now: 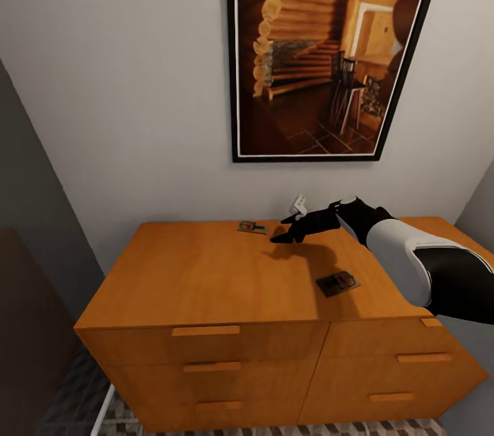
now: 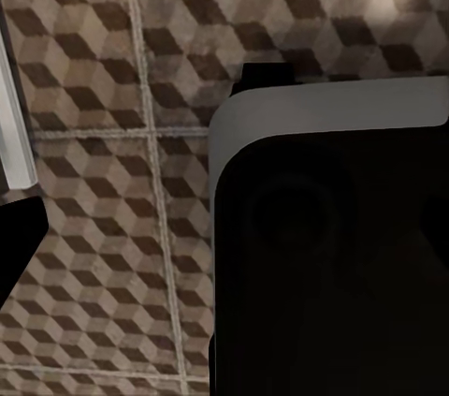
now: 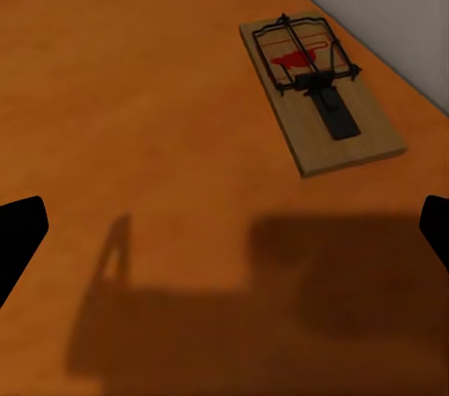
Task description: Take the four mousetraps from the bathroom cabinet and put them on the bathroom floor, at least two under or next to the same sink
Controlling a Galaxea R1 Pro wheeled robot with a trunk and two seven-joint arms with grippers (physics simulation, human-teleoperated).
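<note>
Two mousetraps on cabinet (image 1: 206, 271) top: far mousetrap (image 1: 252, 227) near the wall, long axis running left-right; near mousetrap (image 1: 337, 283) toward the front edge, skewed diagonally.
Right gripper (image 1: 288, 228): above the top, just right of the far mousetrap, fingers spread wide, holding nothing.
Left gripper: fingers' state cannot be told; bathroom floor (image 2: 112, 227) beneath.

We note: pale grey wall (image 1: 123, 79); black-framed picture of a log interior (image 1: 329, 44); white part of the right gripper below it.
</note>
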